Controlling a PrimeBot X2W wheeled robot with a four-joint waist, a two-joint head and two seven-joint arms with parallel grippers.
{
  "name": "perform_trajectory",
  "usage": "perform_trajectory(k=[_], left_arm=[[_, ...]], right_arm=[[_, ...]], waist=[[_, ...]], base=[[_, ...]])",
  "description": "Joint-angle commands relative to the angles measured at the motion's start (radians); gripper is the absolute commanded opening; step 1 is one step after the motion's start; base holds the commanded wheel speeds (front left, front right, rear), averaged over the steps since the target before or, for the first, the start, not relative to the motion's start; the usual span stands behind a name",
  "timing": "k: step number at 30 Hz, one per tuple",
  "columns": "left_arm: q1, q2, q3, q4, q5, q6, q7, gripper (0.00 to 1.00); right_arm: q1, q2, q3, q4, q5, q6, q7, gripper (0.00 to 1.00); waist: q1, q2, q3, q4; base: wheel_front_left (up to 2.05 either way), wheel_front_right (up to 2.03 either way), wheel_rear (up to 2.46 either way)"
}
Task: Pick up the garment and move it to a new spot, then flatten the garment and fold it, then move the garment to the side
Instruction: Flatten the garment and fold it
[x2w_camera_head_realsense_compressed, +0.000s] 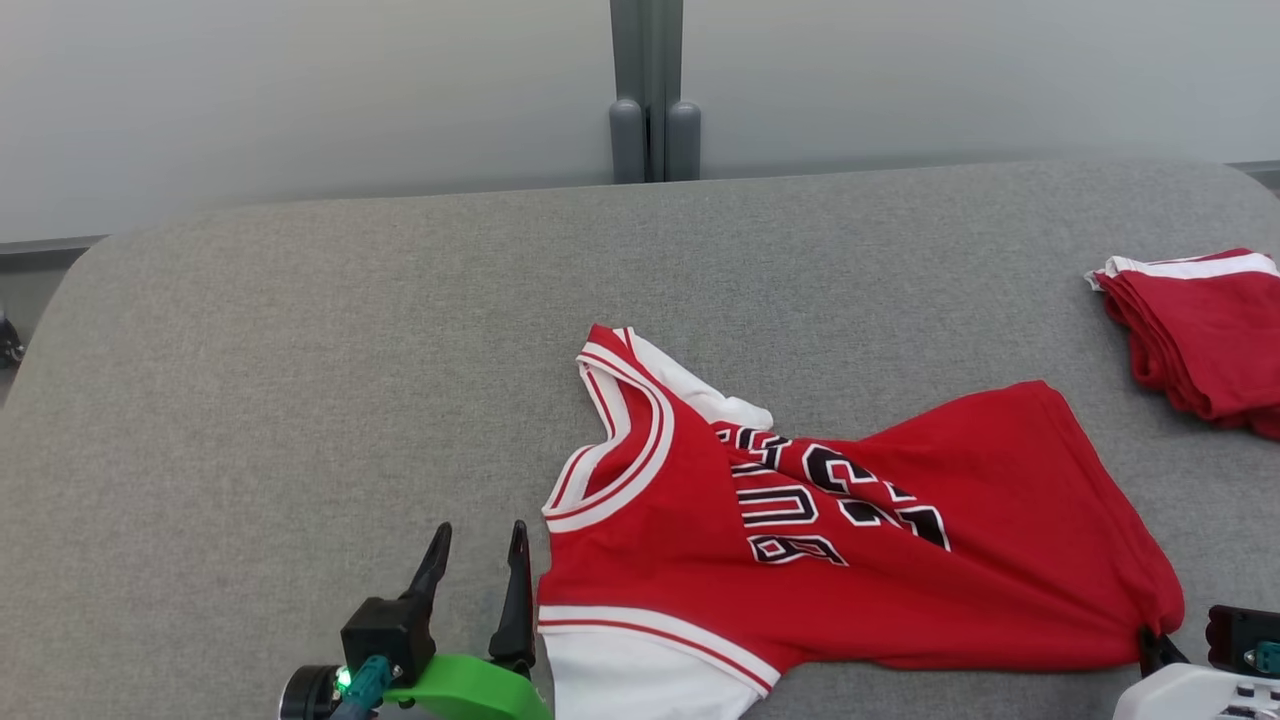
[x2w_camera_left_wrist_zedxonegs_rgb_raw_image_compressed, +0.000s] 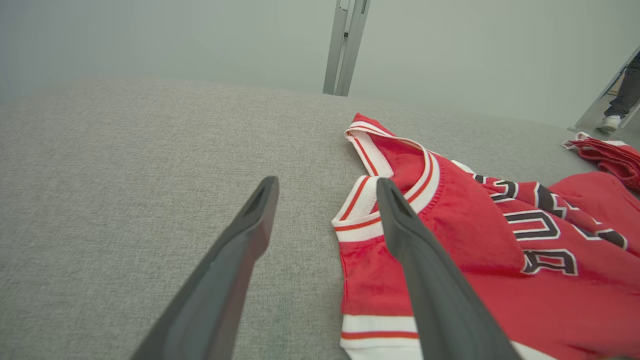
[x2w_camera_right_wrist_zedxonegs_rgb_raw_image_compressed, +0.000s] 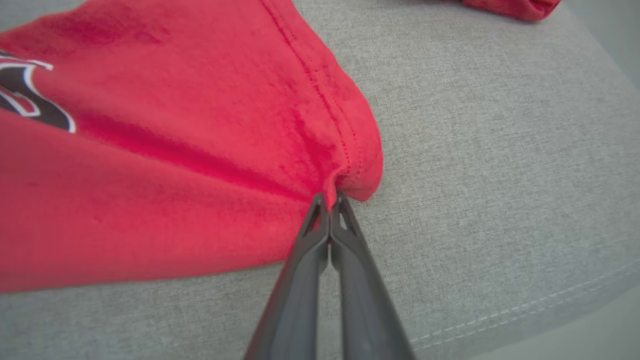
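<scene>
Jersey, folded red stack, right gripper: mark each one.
jersey (x2w_camera_head_realsense_compressed: 850, 600): head view, red front below the lettering.
folded red stack (x2w_camera_head_realsense_compressed: 1215, 340): head view, top layer.
right gripper (x2w_camera_right_wrist_zedxonegs_rgb_raw_image_compressed: 330, 199): right wrist view, between the shut fingertips pinching the jersey's hem corner.

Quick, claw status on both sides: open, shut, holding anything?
Left claw: open, empty, beside the jersey.
Right claw: shut on the jersey's hem corner.
</scene>
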Motion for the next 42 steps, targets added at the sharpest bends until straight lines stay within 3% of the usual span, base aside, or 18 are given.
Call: perform_trajectory(k=[1,2,4,5,13,21,32,42], left_arm=[[-0.012,0.002,0.003,0.003,0.004,-0.002,-0.005,1.0],[-0.013,0.003,0.004,0.003,0.004,-0.002,-0.005,1.0],[-0.012,0.005,0.006,0.005,0.004,0.0,-0.006,1.0],[-0.01,0.007,0.007,0.005,0.004,0.0,-0.006,1.0],[0.0,-0.001,0.007,0.008,-0.001,0.003,-0.008,1.0],[-0.01,-0.008,0.003,0.013,0.0,-0.005,-0.009,1.0],[-0.024,-0.009,-0.009,0.017,0.013,-0.011,-0.008,1.0],[-0.029,0.002,-0.012,0.019,0.013,-0.012,-0.009,1.0]], right_arm=[[-0.022,-0.004,-0.011,0.027,-0.013,-0.002,-0.017,0.0],[-0.029,-0.004,-0.016,0.042,-0.015,-0.002,-0.028,0.0],[-0.042,-0.004,-0.017,0.072,0.001,-0.002,-0.053,0.43],[-0.048,-0.004,-0.018,0.084,0.003,-0.002,-0.071,1.0],[-0.083,-0.004,-0.008,0.026,-0.018,-0.002,-0.121,1.0],[-0.155,-0.011,0.033,-0.012,-0.066,-0.002,-0.057,1.0],[-0.34,-0.123,0.032,0.244,-0.102,-0.002,0.002,1.0],[-0.465,-0.185,0.059,0.496,-0.005,-0.002,0.014,1.0]], waist=[[0.0,0.0,0.0,0.007],[0.0,0.0,-0.001,0.009],[0.0,0.0,-0.002,0.012],[0.0,0.0,-0.004,0.014],[0.0,0.0,-0.016,0.012],[0.0,0.0,-0.014,0.022],[0.0,0.0,0.006,0.069],[0.0,0.0,0.024,0.099]], base=[[0.0,0.0,0.0],[0.0,0.0,0.0],[0.0,0.0,0.0],[0.0,0.0,0.0],[0.0,0.0,0.0],[0.0,0.0,0.0],[0.0,0.0,0.0],[0.0,0.0,0.0]])
